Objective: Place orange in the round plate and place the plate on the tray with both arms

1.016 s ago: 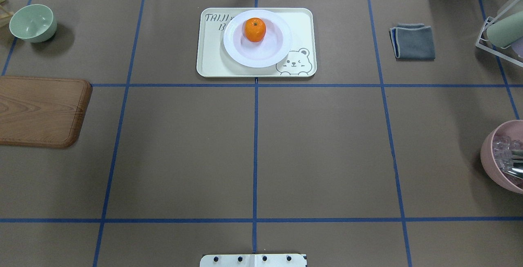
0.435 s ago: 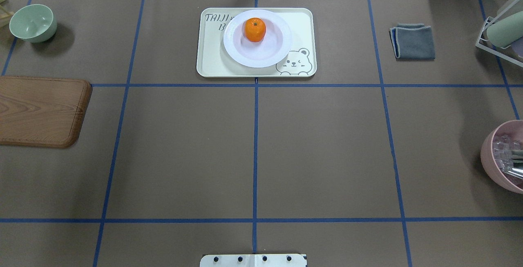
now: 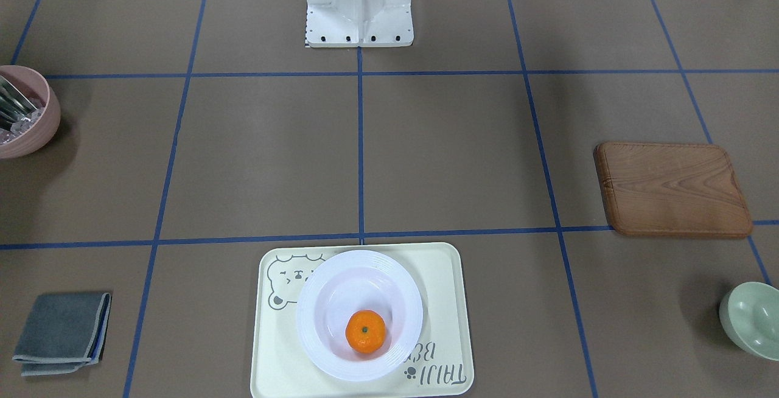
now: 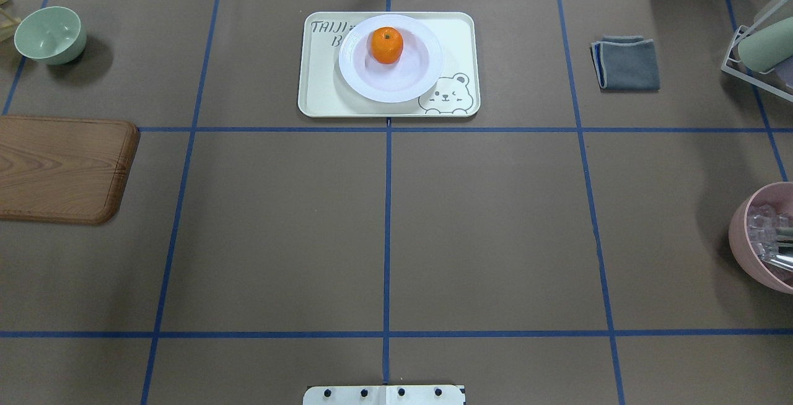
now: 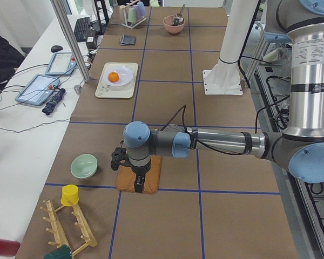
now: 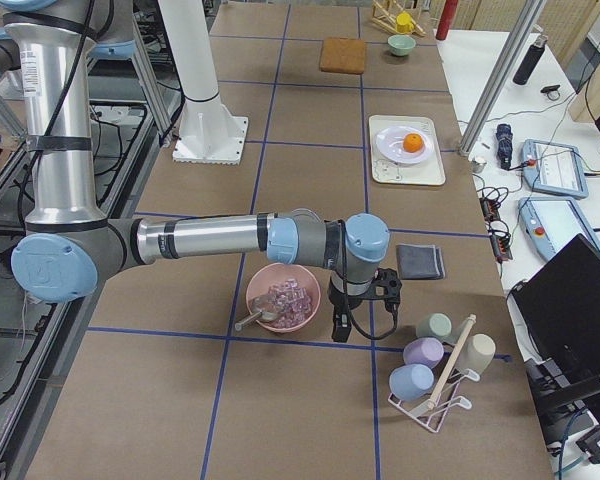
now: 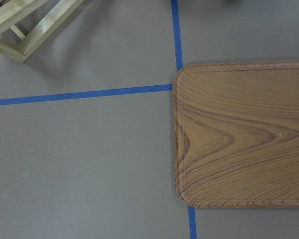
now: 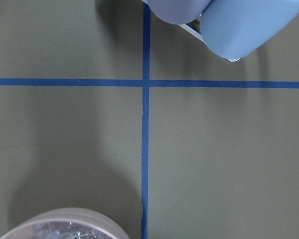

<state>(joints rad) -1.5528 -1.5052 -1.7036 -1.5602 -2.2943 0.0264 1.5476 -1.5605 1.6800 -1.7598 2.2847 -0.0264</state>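
The orange (image 4: 387, 44) sits in the sunken centre of the white plate (image 4: 396, 82), toward the side away from the robot, with its dark stem dot facing up. The plate rests on the cream tray (image 4: 319, 96) at the far middle of the table. It covers part of the lettering, and its rim lies just beside the bear drawing. Nothing touches the fruit, the plate or the tray.

Both arms are well apart from the tray, one at each end of the table. The left gripper (image 5: 139, 185) points down above the wooden board (image 4: 62, 169), near the green bowl (image 4: 48, 34) and the wooden rack (image 5: 70, 229) with a yellow cup (image 5: 69, 194) on it. The right gripper (image 6: 342, 322) hangs just beside the pink bowl (image 6: 282, 298), which holds clear chunks and a metal utensil. A folded grey cloth (image 6: 420, 261) and a rack of pastel cups (image 6: 442, 362) lie close by.

Each gripper shows only in a side view, and its fingers are spread. Neither appears to hold anything.
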